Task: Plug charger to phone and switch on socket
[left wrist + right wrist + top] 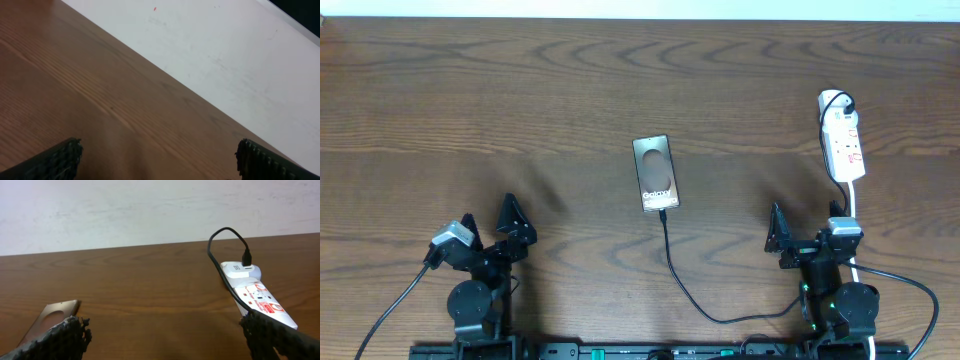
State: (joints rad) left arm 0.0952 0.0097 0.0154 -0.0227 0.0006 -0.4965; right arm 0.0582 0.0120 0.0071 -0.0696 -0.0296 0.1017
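Observation:
The phone (655, 173) lies flat at the table's middle, "Galaxy" face up. The charger (672, 260), a thin black cable, has its tip at the phone's near end; whether it is seated I cannot tell. The socket (843, 140), a white strip with red marks, lies at the far right with a black plug at its far end. My left gripper (490, 218) is open and empty at the near left. My right gripper (808, 232) is open and empty, near the socket's white cord. The right wrist view shows the phone's corner (52, 315), the socket (257, 297) and the open jaws (165, 340). The left wrist view shows open jaws (157, 165).
The socket's white cord (855, 205) runs toward my right arm. The black cable loops along the table's front edge (740, 320). A pale wall (150, 210) rises behind the table's far edge.

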